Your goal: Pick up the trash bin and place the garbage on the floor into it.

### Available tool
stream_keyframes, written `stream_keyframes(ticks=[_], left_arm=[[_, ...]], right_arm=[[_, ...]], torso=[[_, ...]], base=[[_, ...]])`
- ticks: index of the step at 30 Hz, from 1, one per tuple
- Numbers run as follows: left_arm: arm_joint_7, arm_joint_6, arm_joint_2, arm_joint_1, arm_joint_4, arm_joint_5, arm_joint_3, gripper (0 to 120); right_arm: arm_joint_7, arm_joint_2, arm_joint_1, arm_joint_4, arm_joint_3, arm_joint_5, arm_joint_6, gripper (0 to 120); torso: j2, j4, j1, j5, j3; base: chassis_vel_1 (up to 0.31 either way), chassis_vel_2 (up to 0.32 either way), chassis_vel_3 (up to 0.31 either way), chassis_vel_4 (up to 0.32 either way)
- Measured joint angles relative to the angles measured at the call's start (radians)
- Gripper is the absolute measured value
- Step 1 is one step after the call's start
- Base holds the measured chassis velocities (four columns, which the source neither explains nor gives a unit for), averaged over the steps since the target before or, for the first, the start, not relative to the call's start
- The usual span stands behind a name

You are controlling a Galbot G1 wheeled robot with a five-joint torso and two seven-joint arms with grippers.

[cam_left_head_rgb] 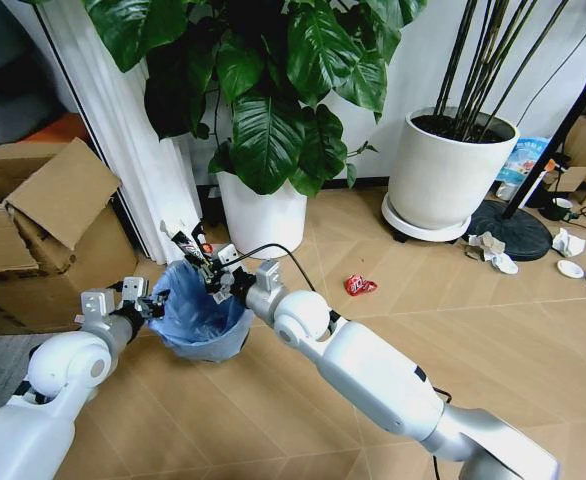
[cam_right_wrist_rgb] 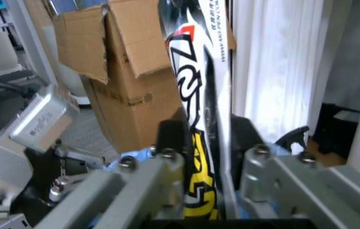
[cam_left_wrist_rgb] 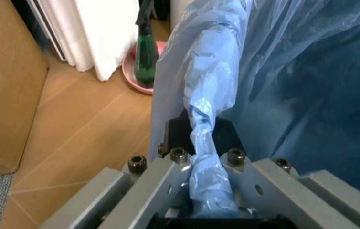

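My arms meet at the bin (cam_left_head_rgb: 205, 325).
Left end effector (cam_left_head_rgb: 153, 306) clamps its bag rim; right end effector (cam_left_head_rgb: 211, 278) loosens around the tube (cam_left_head_rgb: 189, 243) above the opening. Open floor (cam_left_head_rgb: 393, 300) to my right.

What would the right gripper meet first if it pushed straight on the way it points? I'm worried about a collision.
Probably the cardboard box. The right gripper, opening around the black-white tube above the trash bin, points toward the box; depth is unclear.
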Motion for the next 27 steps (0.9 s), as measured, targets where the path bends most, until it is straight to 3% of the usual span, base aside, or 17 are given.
stream_keyframes(ticks=[2, 12, 21, 27], left_arm=[[-0.001, 0.0, -0.003, 0.0, -0.001, 0.001, 0.001, 0], [-0.003, -0.003, -0.007, -0.002, -0.004, 0.002, 0.001, 0], [-0.002, -0.007, -0.006, 0.004, -0.005, 0.007, -0.015, 0], [0.003, -0.011, -0.014, 0.01, -0.003, 0.013, -0.023, 0]], right_arm=[[0.004, -0.002, -0.004, 0.002, -0.002, -0.001, 0.0, 29], [0.005, -0.005, -0.005, 0.006, -0.009, -0.005, -0.001, 59], [0.067, -0.016, 0.002, 0.047, 0.027, 0.0, -0.011, 95], [0.102, -0.042, 0.007, 0.095, 0.08, 0.009, -0.05, 100]], torso=[[0.0, 0.0, 0.0, 0.0, 0.0], [0.0, 0.0, 0.0, 0.0, 0.0], [0.0, 0.0001, 0.0, 0.0002, 0.0], [0.0, 0.0001, 0.0, 0.0001, 0.0]], base=[[0.0, 0.0, 0.0, 0.0], [0.0, 0.0, 0.0, 0.0], [0.0, 0.0, 0.0, 0.0], [0.0, 0.0, 0.0, 0.0]])
